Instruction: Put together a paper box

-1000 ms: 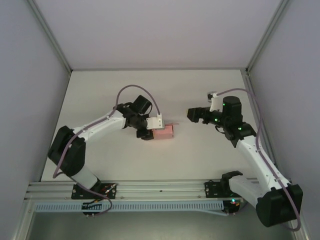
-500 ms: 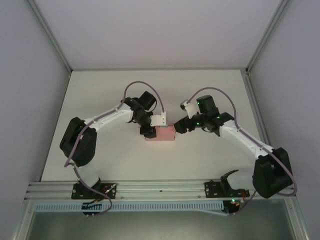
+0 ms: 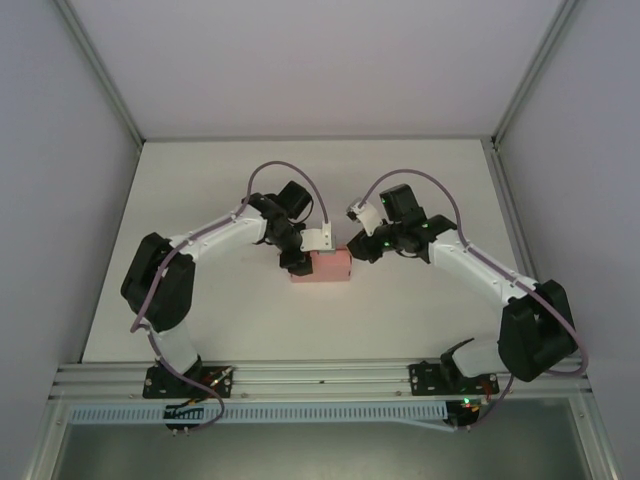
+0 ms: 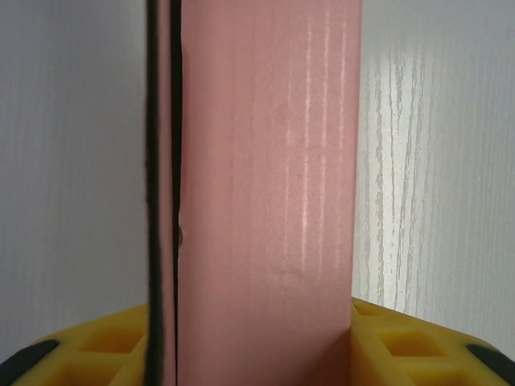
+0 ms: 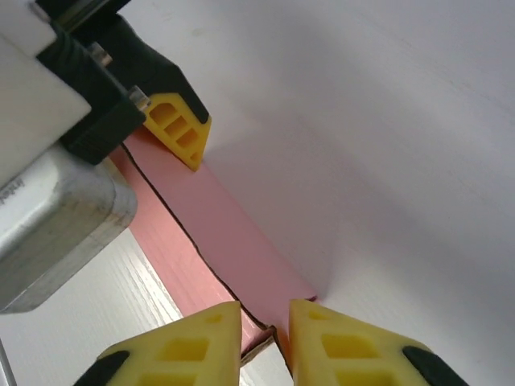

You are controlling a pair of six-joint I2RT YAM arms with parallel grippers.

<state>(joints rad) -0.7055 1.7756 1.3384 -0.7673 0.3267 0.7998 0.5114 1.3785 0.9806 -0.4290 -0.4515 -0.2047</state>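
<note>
The paper box [image 3: 322, 267], smooth pink card folded into a rectangle, lay at the middle of the white, faintly wood-grained tabletop [image 3: 400, 180]. The left jaws pinched its left end, the right jaws were closing around its right edge. Plain pale walls [image 3: 300, 60] enclosed it.

paper box [image 3: 327, 267] on table [image 3: 300, 180], between left tool [image 3: 299, 262] and right tool [image 3: 356, 251]

The left arm [image 3: 210, 240] and the right arm [image 3: 480, 270] are bending inward toward each other, elbows out. The left gripper [image 4: 256, 342] is clamping the paper box [image 4: 265, 161] between its yellow fingers [image 4: 366, 322]. The right gripper [image 5: 265, 330] is pointing toward the left one, its fingertips [image 5: 193, 346] standing narrowly apart around the box's end corner, contact unclear
</note>
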